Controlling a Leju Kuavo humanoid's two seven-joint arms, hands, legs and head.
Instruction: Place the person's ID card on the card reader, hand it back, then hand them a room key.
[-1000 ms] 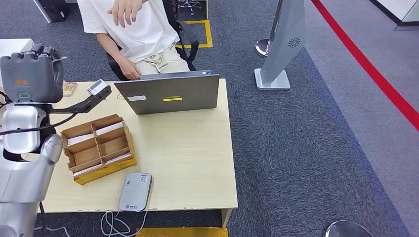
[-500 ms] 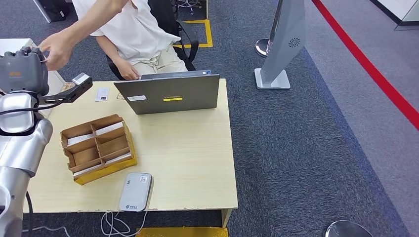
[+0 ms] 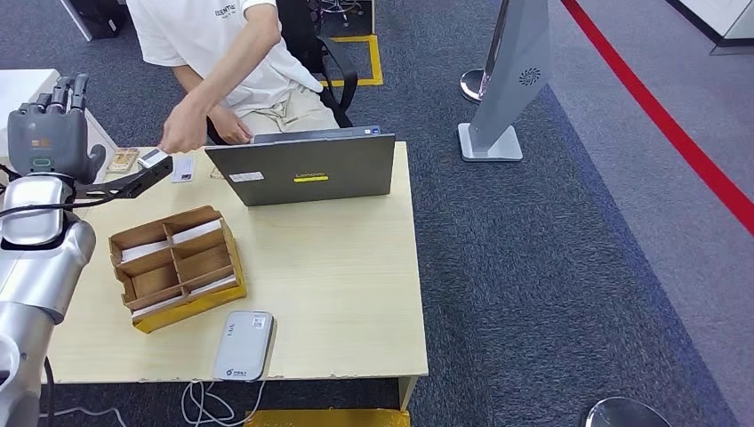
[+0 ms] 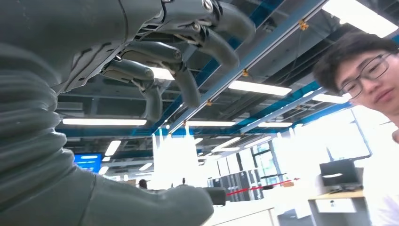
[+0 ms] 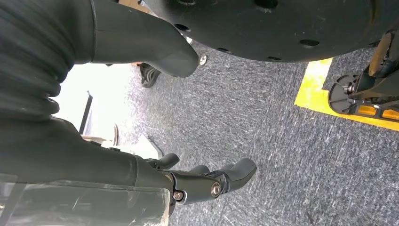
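Left hand [image 3: 49, 133] raised beside the pale wooden surface [image 3: 338, 294], fingers [image 4: 188, 84] spread, holding nothing. Right hand [image 5: 207, 181] hanging over grey carpet, fingers loosely apart, empty. Small white card [image 3: 182, 169] flat on the surface's far edge, just below the person's hand [image 3: 182, 133]. Grey card reader [image 3: 243, 345] at the near edge.

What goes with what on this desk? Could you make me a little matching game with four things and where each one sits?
Things:
1. laptop
2. card reader
3. cardboard box
4. left hand

Places:
A. at the table's near edge
B. raised, fingers apart, beyond the table's left end
C. at the table's far edge, before the person
D. left part of the table, in compartments

Pairs: 1-C, 2-A, 3-D, 4-B
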